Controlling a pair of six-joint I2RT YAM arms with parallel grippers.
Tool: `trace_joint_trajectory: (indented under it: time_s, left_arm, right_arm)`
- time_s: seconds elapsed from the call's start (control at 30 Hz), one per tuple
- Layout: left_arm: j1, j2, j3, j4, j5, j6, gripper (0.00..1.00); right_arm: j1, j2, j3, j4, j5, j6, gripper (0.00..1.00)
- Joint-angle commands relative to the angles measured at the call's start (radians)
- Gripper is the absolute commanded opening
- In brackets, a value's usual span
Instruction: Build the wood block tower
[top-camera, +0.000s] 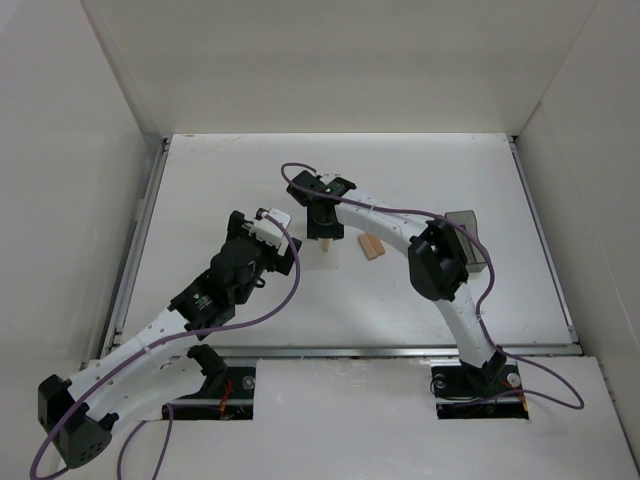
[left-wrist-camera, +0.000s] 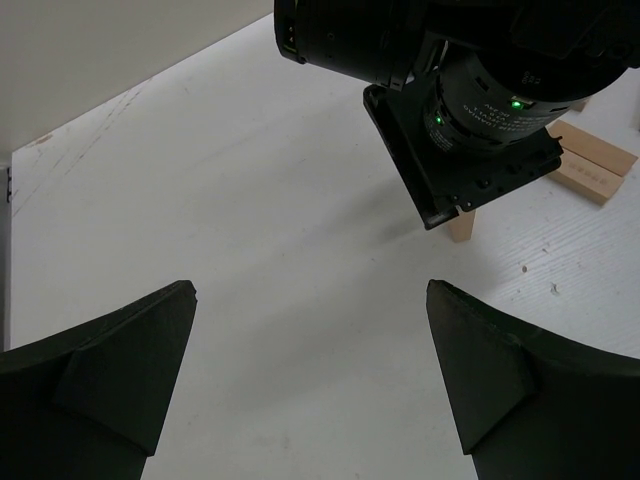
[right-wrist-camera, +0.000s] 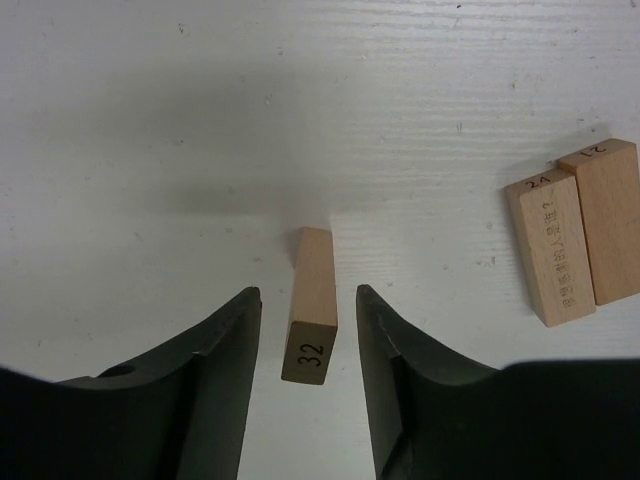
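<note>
At left of table (top-camera: 220, 170), left gripper (left-wrist-camera: 310, 288) hovers over bare surface, fingers spread wide, nothing between them. Near centre, right gripper (right-wrist-camera: 308, 295) points down over upright plank (right-wrist-camera: 310, 320) marked 32, standing on end on table. Jaws parted, one finger each side of plank, thin gap showing on both sides, no contact visible. Just right of it, two planks (right-wrist-camera: 575, 235) lie flat, long sides touching, ends slightly staggered. Further right, grey bin (top-camera: 468, 240) sits partly hidden behind right arm.

Left hand (left-wrist-camera: 310, 300) wide open; right hand (right-wrist-camera: 308, 295) slightly parted.
</note>
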Motion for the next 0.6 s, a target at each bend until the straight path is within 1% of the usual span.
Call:
trace_joint_trajectory:
  time_s: [0.0,0.1,0.23,0.4,0.53,0.57]
  left_arm:
    - [0.001,-0.011,0.009,0.047,0.003,0.010,0.99]
    - [0.001,-0.011,0.009,0.047,0.003,0.010,0.99]
    - [0.001,-0.011,0.009,0.047,0.013,0.010,0.99]
    - [0.011,-0.011,0.009,0.047,0.013,0.010,0.99]
    - [0.011,-0.020,0.009,0.047,0.013,0.010,0.99]
    - [0.020,-0.020,0.009,0.047,0.013,0.010,0.99]
  right_arm:
    - [0.010,-0.013,0.016,0.010,-0.007,-0.008,0.52]
    - [0.010,-0.023,0.016,0.010,-0.007,-0.008,0.56]
    - [0.010,-0.043,0.016,0.030,-0.007,-0.028,0.56]
    - [0.019,-0.053,0.016,0.030,-0.020,-0.028,0.47]
    - [0.029,-0.053,0.016,0.030,-0.020,-0.028,0.33]
    - [0.029,-0.053,0.016,0.030,-0.008,-0.028,0.33]
